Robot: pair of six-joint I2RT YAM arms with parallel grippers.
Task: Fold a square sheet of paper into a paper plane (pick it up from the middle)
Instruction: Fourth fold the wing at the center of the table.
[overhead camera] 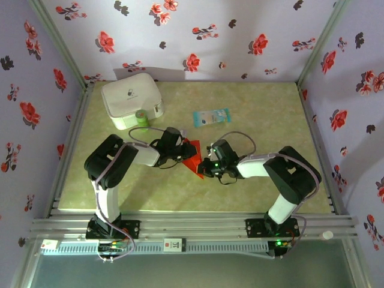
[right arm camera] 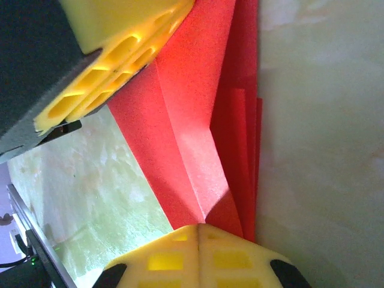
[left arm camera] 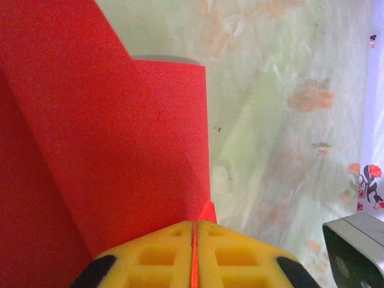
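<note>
Since the tabletop [overhead camera: 258, 180] carries only the white case [overhead camera: 129, 99] and a small green can at its far left corner and the pale blue packet [overhead camera: 211, 116] toward the far edge, the care belongs in the middle. There the red sheet of paper [overhead camera: 193, 157] is between the two arms. It is already partly folded into layered flaps. The left claw [overhead camera: 182, 150] is slightly open around one edge of it. The right claw [overhead camera: 206, 167] is closed on the opposite end, apparently gripping the bundled layers.

The step in hand looks like setting a crease between the two claws. To do it well, I would fix one claw as an anchor and move the other slowly along the existing fold line so the edges meet squarely. I would not pull the claws apart, since paper this thin would likely tear or slip at the pinch.

The overhead view gives the layout, with the sheet near the tabletop's centre, apart from case, can and packet, but only as a small red patch. The left wrist view shows a sliver of red between the left claw's pads [left arm camera: 159, 255], with a broad flap rising beyond. The right wrist view shows narrow stacked layers running into the right claw's pads [right arm camera: 162, 261].
</note>
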